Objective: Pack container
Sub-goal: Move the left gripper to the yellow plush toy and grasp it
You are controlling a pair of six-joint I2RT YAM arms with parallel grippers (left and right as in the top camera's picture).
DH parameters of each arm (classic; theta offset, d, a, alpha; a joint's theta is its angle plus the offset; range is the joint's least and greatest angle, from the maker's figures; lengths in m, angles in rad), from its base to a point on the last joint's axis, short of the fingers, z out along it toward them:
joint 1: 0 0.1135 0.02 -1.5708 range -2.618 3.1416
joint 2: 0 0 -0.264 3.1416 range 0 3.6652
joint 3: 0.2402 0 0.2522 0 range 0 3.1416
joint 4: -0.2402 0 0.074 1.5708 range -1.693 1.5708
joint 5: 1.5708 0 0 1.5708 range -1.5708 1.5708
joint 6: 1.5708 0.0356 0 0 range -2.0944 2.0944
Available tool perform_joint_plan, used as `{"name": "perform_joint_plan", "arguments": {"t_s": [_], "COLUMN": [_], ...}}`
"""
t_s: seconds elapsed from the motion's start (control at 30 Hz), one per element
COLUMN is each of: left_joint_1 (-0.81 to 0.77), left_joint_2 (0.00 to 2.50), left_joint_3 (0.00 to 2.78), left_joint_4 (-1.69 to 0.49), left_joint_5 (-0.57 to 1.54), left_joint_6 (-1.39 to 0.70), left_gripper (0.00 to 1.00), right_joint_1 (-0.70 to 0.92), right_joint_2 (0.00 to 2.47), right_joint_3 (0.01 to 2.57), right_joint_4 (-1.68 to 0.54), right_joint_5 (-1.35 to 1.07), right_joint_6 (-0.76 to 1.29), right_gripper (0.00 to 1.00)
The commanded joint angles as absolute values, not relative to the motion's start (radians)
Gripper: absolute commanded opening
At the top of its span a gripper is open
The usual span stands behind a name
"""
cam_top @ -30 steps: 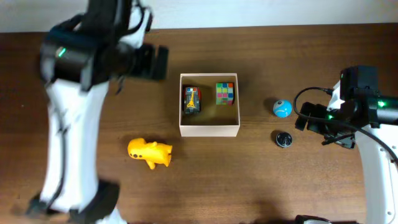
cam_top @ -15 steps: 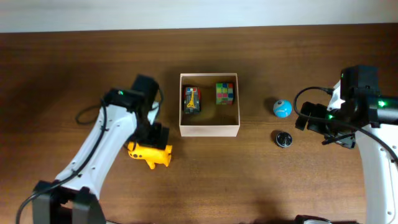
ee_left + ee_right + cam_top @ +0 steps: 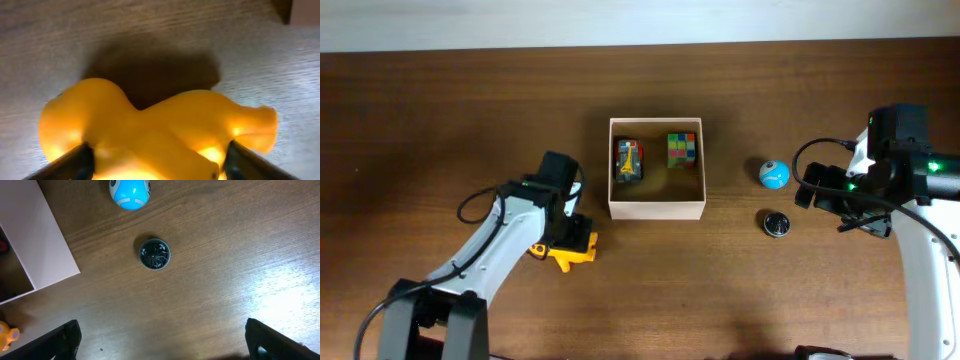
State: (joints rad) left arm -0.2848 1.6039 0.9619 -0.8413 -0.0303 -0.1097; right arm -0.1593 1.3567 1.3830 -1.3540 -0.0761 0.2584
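The container (image 3: 656, 209) is a square white box with a tan inside, at the table's middle. It holds a dark toy (image 3: 628, 160) and a colourful cube (image 3: 682, 150). A yellow duck-like toy (image 3: 566, 260) lies left of its front corner. My left gripper (image 3: 570, 240) is down over this toy. In the left wrist view the yellow toy (image 3: 160, 125) fills the lower half of the frame, with the open left gripper (image 3: 159, 161) astride it, one finger at each side. My right gripper (image 3: 817, 198) is open and empty, to the right of the container.
A blue ball (image 3: 773, 174) and a small black round object (image 3: 777, 223) lie between the container and my right gripper. Both show in the right wrist view, the ball (image 3: 130, 191) and the black object (image 3: 154, 254), beside the container's wall (image 3: 42, 245).
My left arm has come down to the yellow toy and lowered over it. The right arm has not moved.
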Motion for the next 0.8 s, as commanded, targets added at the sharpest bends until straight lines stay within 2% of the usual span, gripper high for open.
{"name": "perform_joint_plan", "arguments": {"t_s": [0.0, 0.17, 0.27, 0.4, 0.5, 0.77], "left_joint_1": [-0.285, -0.285, -0.285, -0.285, -0.285, -0.304], "left_joint_2": [1.604, 1.604, 1.604, 1.604, 1.594, 1.553], "left_joint_3": [0.894, 0.885, 0.885, 0.903, 0.976, 1.385], "left_joint_4": [-0.81, -0.786, -0.768, -0.776, -0.861, -1.155], "left_joint_5": [-0.014, -0.014, -0.014, -0.014, -0.015, -0.014], "left_joint_6": [-0.108, -0.107, -0.107, -0.107, -0.107, -0.078], "left_gripper": [0.56, 0.19, 0.03, 0.02, 0.02, 0.02], "right_joint_1": [-0.165, -0.165, -0.165, -0.165, -0.165, -0.165], "right_joint_2": [1.355, 1.355, 1.355, 1.355, 1.355, 1.355], "right_joint_3": [1.397, 1.397, 1.397, 1.397, 1.397, 1.397], "right_joint_4": [-1.351, -1.351, -1.351, -1.351, -1.351, -1.35], "right_joint_5": [-0.067, -0.067, -0.067, -0.067, -0.067, -0.067], "right_joint_6": [0.264, 0.264, 0.264, 0.264, 0.264, 0.264], "right_gripper": [0.99, 0.99, 0.99, 0.99, 0.99, 0.99]}}
